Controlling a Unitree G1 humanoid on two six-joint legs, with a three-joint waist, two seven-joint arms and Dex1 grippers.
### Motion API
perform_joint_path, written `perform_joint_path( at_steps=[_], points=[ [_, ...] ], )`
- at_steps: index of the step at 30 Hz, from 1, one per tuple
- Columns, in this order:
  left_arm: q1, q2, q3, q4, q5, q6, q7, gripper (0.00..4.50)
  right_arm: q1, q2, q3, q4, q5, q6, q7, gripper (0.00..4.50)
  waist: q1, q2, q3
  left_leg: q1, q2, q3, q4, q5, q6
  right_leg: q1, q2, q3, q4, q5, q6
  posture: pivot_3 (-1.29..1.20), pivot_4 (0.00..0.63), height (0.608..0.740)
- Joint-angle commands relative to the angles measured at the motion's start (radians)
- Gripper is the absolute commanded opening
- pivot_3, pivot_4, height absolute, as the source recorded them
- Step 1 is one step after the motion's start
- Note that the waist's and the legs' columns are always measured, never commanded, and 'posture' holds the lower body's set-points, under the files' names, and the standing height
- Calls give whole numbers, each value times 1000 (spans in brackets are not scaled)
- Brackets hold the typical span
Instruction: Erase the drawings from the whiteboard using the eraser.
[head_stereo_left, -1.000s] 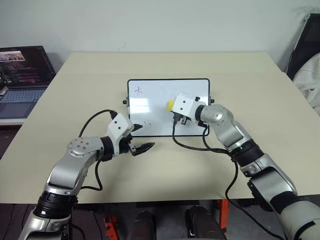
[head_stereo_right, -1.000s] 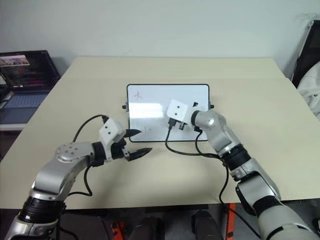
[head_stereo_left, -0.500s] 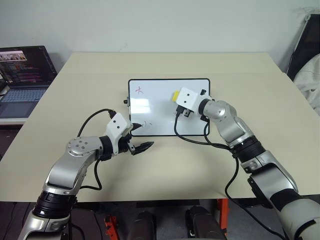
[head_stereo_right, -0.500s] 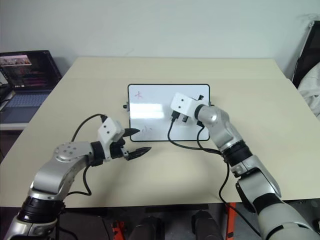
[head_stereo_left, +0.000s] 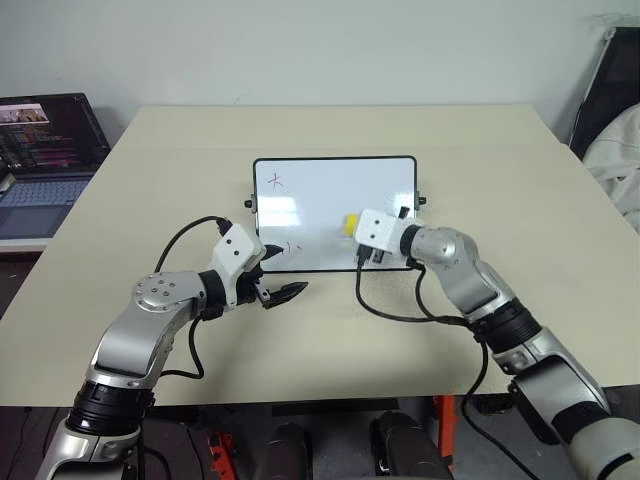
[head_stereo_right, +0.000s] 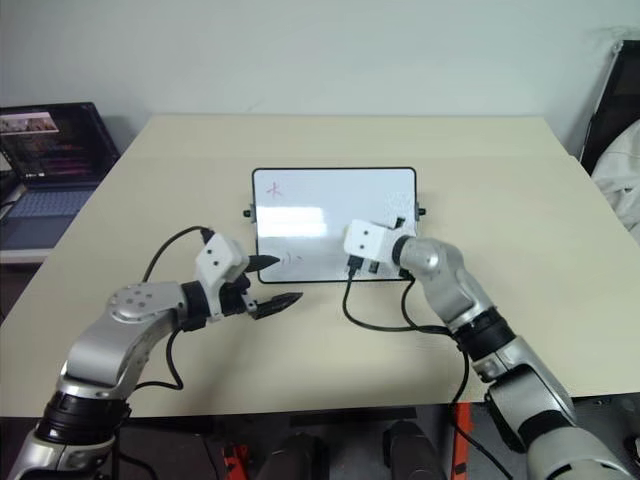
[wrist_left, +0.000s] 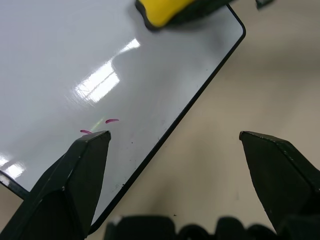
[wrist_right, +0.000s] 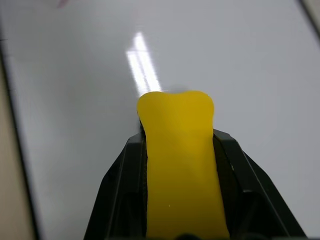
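Right gripper (wrist_right: 180, 150) clamps eraser (wrist_right: 181, 165) over whiteboard (head_stereo_left: 330, 190); contact probably light. Left gripper (wrist_left: 175, 145) wide, empty. Press flat, sweep toward purple marks (wrist_left: 97, 126).

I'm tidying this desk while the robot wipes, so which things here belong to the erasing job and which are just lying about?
Part of the job:
- whiteboard
- drawings: red mark near the far left corner, faint purple ones near the left hand
- eraser, pinched in the right hand

Just lying about:
- laptop, open, off the table's left side
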Motion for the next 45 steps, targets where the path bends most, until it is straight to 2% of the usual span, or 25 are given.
perform_joint_path(
  at_steps=[1,7,12,18,25,30,36,41,45],
  points=[
    [-21,6,45,-13,-18,-5,5,4500,-9,24,-42,-21,24,-8,-23,1326,0,0,0,0,0,0,0,0,0,0,0,0,0,0,0,0,150,740],
    [-22,8,104,-24,-46,29,21,4500,71,110,-184,-196,224,162,23,1325,1,0,0,-3,1,-1,-1,-1,-1,-2,-1,0,-2,0,0,0,150,740],
    [-16,19,166,-30,-63,50,49,4500,161,108,-264,-408,353,362,58,1324,4,0,0,-3,1,-3,-1,-1,-1,-2,-1,0,-2,-1,0,0,150,740],
    [-2,32,246,-46,-86,95,91,4500,231,107,-272,-543,415,482,35,1322,1,1,0,-2,1,-3,-1,-1,-1,-2,-1,0,-2,-1,0,0,150,740],
    [-34,62,314,-15,-120,144,118,4500,192,166,-231,-516,450,475,0,1322,-2,0,0,-2,1,-2,-1,-1,-1,-2,-1,0,-1,-1,0,0,150,740],
    [-50,84,323,10,-122,148,114,4500,125,185,-204,-434,451,442,3,1321,-2,0,0,-2,0,-2,-1,-1,-1,-2,-1,0,-1,-1,1,0,150,740],
    [-52,110,312,33,-123,158,92,4500,-68,214,-118,-197,401,314,32,1321,-6,1,1,-1,1,-1,-1,-1,-1,-2,-1,0,-1,-1,0,0,150,740],
    [-68,121,280,58,-106,139,76,4500,-298,267,-45,201,302,94,33,1321,-6,1,1,-2,1,-1,-2,-1,-1,-3,-1,1,-1,-1,0,0,150,740],
    [-80,118,252,67,-99,129,69,4500,-458,337,-45,513,267,-48,28,1321,-5,0,1,-2,1,-1,-2,-1,-1,-3,-1,0,-2,-1,0,0,150,740]
  ],
)
